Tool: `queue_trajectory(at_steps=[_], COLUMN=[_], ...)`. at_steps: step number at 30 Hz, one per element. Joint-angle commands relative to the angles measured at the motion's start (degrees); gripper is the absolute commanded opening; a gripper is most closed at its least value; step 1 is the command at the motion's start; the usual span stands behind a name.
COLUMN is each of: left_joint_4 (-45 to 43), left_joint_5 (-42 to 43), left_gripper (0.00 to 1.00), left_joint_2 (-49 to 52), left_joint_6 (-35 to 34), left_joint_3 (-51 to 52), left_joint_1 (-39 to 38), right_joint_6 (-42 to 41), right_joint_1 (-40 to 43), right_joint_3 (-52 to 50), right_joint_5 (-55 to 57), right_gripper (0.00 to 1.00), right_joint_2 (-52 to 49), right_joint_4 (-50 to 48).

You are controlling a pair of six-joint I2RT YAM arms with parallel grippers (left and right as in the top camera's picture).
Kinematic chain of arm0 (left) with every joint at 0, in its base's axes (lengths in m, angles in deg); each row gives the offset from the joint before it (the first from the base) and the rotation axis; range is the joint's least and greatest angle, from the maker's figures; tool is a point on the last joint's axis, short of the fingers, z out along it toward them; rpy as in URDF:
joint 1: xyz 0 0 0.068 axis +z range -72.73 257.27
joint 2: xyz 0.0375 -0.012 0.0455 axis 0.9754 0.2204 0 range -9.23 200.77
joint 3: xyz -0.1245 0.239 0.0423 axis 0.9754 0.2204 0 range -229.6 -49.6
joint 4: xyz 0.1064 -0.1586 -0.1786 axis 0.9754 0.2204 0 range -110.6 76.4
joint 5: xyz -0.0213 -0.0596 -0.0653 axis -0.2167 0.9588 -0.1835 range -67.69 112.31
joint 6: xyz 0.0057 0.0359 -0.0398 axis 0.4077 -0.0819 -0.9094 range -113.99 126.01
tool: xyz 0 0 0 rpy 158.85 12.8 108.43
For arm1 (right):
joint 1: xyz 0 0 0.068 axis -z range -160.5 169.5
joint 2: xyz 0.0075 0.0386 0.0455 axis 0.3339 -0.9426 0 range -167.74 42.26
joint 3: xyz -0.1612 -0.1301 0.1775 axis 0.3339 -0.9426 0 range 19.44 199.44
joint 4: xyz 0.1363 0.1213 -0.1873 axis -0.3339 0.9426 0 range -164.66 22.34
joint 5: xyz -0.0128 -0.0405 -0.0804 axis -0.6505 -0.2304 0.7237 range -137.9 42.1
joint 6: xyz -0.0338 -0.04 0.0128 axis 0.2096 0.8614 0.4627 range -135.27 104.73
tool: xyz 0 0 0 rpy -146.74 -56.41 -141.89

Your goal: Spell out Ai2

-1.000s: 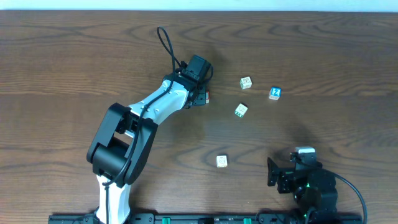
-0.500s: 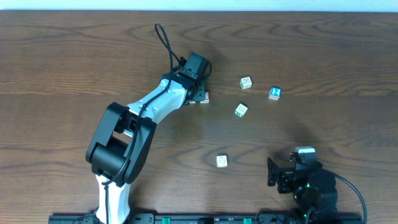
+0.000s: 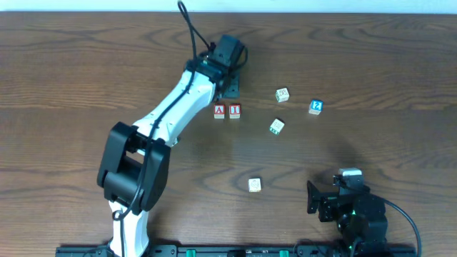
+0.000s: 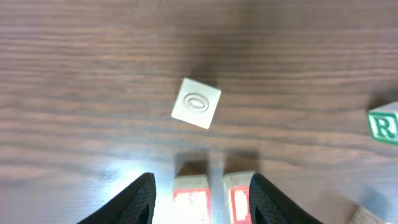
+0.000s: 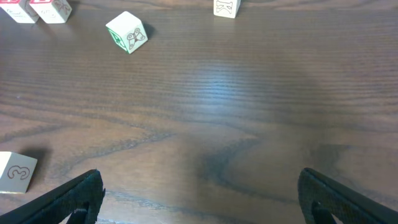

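A block (image 3: 219,111) and I block (image 3: 234,111) side by side on counter (image 3: 71,107). Left claw (image 4: 202,194) spread, empty, just beyond them. Blue 2 block (image 3: 316,107) farther right. Right claw (image 5: 199,193) spread, empty.

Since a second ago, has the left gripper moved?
Yes. Overhead, the left gripper has drawn back toward the far side, measured against the static blue block; the A block and I block now lie uncovered.

L gripper (image 3: 230,88) backed off; A block (image 3: 219,111), I block (image 3: 234,111) uncovered.
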Motion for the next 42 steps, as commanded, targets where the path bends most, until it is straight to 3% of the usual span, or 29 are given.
queue_trajectory(at_steps=[1,11,22,25,28,30,35,39,42], left_joint_4=[2.6,12.1,21.2,21.2,21.2,21.1,19.8,18.3,16.5], left_joint_5=[-0.3,0.8,0.3,0.5,0.5,1.7,2.7,3.5,3.5], left_gripper=[0.49,0.49,0.49,0.5,0.52,0.53,0.55,0.6,0.64], left_joint_2=[-6.3,-27.9,-42.4,-44.9,-46.1,-46.1,-46.1,-46.1,-46.1], left_joint_6=[1.3,5.7,5.6,5.0,3.7,3.5,3.5,3.6,3.7], left_joint_3=[-2.4,-2.4,6.0,9.3,11.0,11.1,11.1,11.1,11.1], left_joint_1=[0.9,1.1,1.1,1.1,1.1,1.1,1.1,1.1,1.1], right_joint_6=[0.9,0.9,0.4,-11.9,-36.5,-46.6,-60.2,-59.5,-58.8], right_joint_1=[0.4,0.4,0.4,0.3,0.3,0.3,0.3,0.3,0.6], right_joint_3=[-0.6,-0.6,-0.6,-0.6,-0.6,-0.6,-0.6,-0.6,-0.5], right_joint_5=[-0.2,-0.2,-0.5,-7.1,-24.2,-32.3,-34.6,-33.9,-33.4], right_gripper=[0.99,0.99,0.99,0.99,0.99,0.99,0.99,0.99,0.99], right_joint_2=[0.4,0.4,0.4,0.4,0.4,0.4,0.4,0.3,-1.6], right_joint_4=[0.2,0.2,-2.2,-12.2,-22.4,-22.9,-23.5,-30.6,-30.8])
